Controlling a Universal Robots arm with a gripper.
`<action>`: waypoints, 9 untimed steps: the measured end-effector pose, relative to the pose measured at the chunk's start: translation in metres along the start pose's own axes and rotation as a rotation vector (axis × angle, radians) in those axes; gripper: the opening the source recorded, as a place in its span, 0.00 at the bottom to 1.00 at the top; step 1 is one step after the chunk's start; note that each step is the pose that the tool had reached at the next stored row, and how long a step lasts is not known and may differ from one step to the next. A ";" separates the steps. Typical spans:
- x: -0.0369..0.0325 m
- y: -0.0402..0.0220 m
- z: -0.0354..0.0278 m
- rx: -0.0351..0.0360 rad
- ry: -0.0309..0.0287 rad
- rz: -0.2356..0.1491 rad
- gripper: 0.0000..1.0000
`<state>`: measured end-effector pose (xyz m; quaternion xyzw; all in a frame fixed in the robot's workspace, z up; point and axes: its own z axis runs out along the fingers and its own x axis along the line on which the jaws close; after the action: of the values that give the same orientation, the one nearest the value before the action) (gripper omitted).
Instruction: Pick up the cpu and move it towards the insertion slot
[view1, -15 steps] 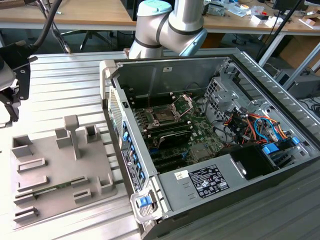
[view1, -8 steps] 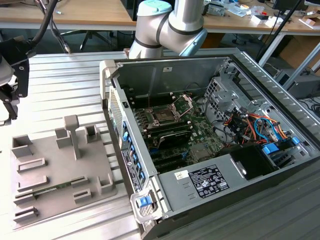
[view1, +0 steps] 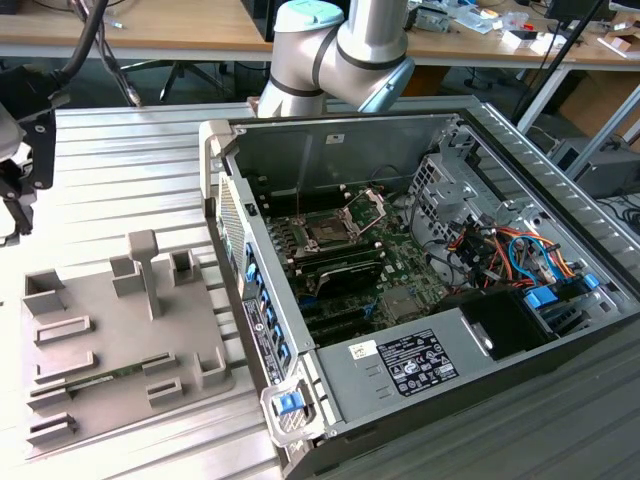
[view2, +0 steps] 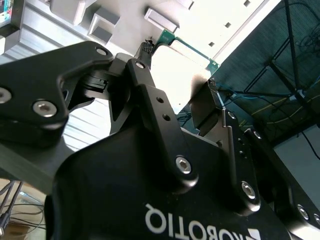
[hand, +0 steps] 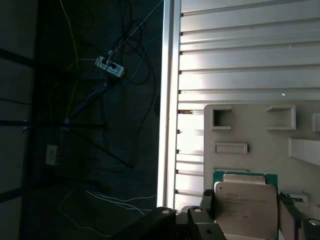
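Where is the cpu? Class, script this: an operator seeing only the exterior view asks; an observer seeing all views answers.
Observer: In both wrist views the gripper clamps the cpu by opposite edges.
Operator: Which face shows?
Observer: In the first wrist view, its silvery top, edged in green.
Operator: What lies behind it there?
Observer: The grey tray, on the ribbed table.
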<state>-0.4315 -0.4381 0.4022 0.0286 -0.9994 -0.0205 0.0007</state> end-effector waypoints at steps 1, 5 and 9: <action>0.0000 0.0000 -0.0011 0.0000 0.0000 0.000 0.55; 0.0000 0.0001 -0.0036 0.0000 0.0000 0.000 0.55; 0.0000 0.0003 -0.0077 0.0000 0.0000 0.000 0.55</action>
<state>-0.4315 -0.4381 0.4099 0.0286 -0.9994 -0.0205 0.0007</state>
